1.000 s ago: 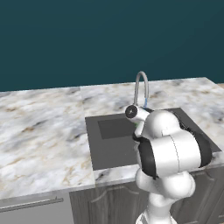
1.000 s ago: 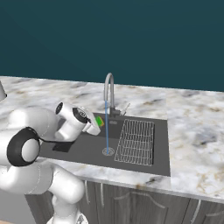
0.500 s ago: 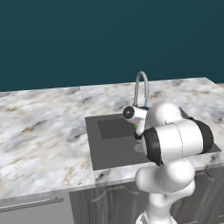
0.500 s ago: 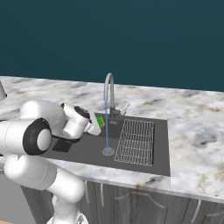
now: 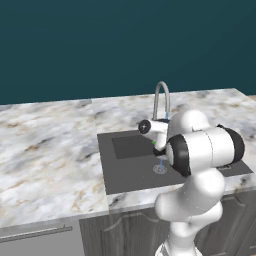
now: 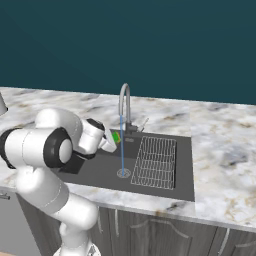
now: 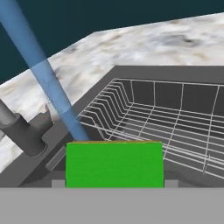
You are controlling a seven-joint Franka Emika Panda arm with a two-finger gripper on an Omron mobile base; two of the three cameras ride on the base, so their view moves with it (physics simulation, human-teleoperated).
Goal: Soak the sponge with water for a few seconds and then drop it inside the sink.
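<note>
My gripper (image 6: 112,140) is shut on the sponge (image 6: 116,136), a bright green block with a thin orange edge on top, and holds it above the sink (image 6: 102,170). In the hand view the sponge (image 7: 114,164) sits between the fingertips (image 7: 57,183). The water (image 6: 121,145) falls as a thin pale-blue stream from the curved faucet (image 6: 123,100) to the round drain (image 6: 123,173). The stream (image 7: 48,81) passes right by the sponge's far left corner; I cannot tell whether they touch. A sliver of green (image 5: 153,142) peeks out beside the wrist.
A wire mesh rack (image 6: 155,162) fills the basin's right half, just beyond the sponge (image 7: 175,118). A marble counter (image 5: 50,150) surrounds the sink. The faucet base and its lever (image 7: 24,131) stand close on the hand's left. My own elbow (image 5: 205,150) blocks part of the basin.
The arm's elbow has swung round and risen, while the hand and the sponge have stayed almost in place beside the stream. The water keeps running.
</note>
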